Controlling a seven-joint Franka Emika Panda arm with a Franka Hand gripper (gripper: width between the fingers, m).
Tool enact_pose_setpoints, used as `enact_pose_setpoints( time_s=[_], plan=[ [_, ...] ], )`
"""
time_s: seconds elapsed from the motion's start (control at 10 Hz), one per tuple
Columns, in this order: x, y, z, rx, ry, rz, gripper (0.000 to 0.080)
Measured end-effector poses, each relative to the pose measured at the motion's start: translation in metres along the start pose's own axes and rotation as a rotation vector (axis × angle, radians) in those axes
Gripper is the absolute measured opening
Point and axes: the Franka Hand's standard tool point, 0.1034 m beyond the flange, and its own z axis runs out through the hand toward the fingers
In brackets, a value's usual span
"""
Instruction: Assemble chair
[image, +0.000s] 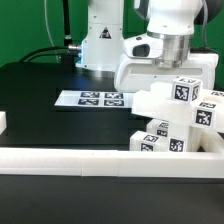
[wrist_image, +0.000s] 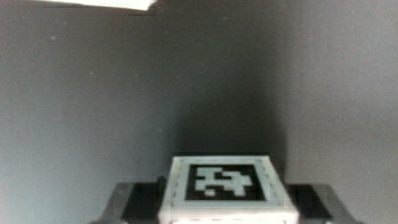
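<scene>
A tagged white chair part (wrist_image: 224, 188) is seen gripped between the fingers of the hand (wrist_image: 221, 205), above the dark worktop (wrist_image: 107, 110). It should be kept level and lifted slowly up from the worktop.

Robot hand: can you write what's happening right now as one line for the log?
task: assemble chair | hand: shut on tagged white part | chair parts: heaped at exterior view's right, against border rail | marker board: flat on table
</scene>
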Motion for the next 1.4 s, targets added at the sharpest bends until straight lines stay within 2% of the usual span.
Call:
enact_pose_setpoints(
  time_s=[0.1,0.4,0.5,0.6,0.9,1.1,1.3,1.4],
  plan=[
    [0.002,0.002,-0.010,0.005,-0.009,-0.010,0.0282],
    [0.014,0.002,-0.069,0.042,-0.040,-0.016,0.0282],
    [0.024,0.004,-0.091,0.050,-0.048,-0.018,0.0282],
    [0.037,0.001,-0.104,0.049,-0.061,-0.027,0.0282],
    [0.041,0.003,-0.106,0.050,-0.059,-0.041,0.0282],
    [0.079,0.010,-0.136,0.061,-0.034,-0.080,0.0284],
    [0.116,0.009,-0.150,0.060,-0.018,-0.115,0.0284],
    [0.128,0.004,-0.151,0.058,-0.006,-0.137,0.0284]
  ],
)
